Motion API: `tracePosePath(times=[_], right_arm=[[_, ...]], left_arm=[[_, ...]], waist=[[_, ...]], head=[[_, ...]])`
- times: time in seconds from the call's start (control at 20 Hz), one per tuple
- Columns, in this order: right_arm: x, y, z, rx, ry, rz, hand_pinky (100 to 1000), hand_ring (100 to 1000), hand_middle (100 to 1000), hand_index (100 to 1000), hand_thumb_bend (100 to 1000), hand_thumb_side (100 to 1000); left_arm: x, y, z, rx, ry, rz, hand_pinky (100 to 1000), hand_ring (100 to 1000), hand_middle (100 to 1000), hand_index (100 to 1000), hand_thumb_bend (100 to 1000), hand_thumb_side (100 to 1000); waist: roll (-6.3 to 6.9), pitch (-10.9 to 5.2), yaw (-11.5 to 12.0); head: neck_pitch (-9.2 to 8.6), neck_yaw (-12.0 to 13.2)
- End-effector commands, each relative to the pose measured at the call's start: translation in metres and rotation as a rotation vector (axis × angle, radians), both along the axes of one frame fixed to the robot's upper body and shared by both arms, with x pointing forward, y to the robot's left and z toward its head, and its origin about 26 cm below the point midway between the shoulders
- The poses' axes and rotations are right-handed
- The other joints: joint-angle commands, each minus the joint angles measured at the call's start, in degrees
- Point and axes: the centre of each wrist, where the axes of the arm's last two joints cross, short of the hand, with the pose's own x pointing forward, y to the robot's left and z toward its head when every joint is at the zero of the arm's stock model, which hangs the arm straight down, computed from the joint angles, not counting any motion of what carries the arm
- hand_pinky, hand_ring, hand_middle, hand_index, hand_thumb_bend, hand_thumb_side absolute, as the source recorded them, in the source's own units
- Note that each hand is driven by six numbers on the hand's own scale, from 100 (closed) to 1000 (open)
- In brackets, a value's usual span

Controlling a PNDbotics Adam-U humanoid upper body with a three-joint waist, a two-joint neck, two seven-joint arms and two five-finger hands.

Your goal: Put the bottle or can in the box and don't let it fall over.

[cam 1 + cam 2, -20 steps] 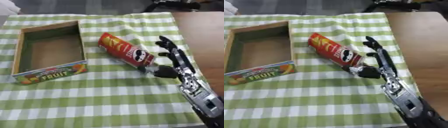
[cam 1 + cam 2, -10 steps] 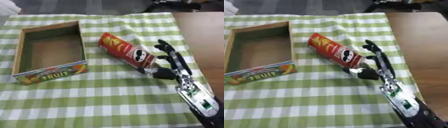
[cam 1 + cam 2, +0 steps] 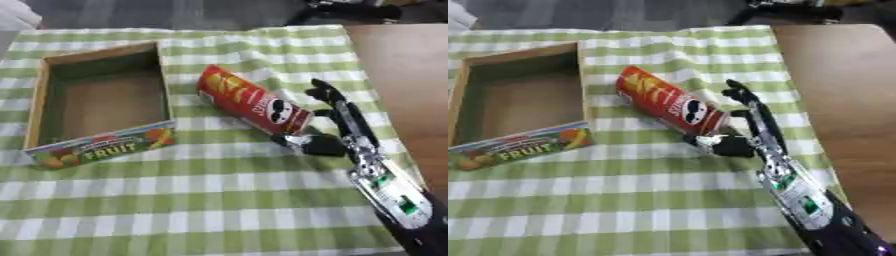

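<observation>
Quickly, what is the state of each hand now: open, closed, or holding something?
Left hand: not in view.
Right hand: open, fingers straight beside the lower end of the lying can, holding nothing.

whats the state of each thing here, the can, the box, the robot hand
chip can: lying on its side on the checked cloth, outside the box
box: upright, open on top, nothing in it
right robot hand: open, at the can's near end, fingers straight, thumb by the can's end
left robot hand: not in view
</observation>
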Motion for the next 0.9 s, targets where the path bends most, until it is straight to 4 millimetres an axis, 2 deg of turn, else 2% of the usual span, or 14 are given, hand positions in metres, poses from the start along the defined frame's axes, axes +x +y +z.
tracePosePath(times=[0.05,0.9], right_arm=[[0.004,0.000,0.006,-0.025,-0.021,0.003,768,930,804,937,842,231],[0.014,0.002,0.002,-0.024,-0.013,-0.017,759,910,781,917,822,223]], left_arm=[[0.000,0.001,0.008,0.015,-0.022,-0.008,595,636,623,728,100,652],[0.001,-0.001,0.013,0.013,-0.041,-0.011,596,635,623,728,100,656]], waist=[[-0.33,-0.49,0.17],[-1.13,1.50,1.43]], head=[[-0.43,-0.27],[-1.38,-0.14]])
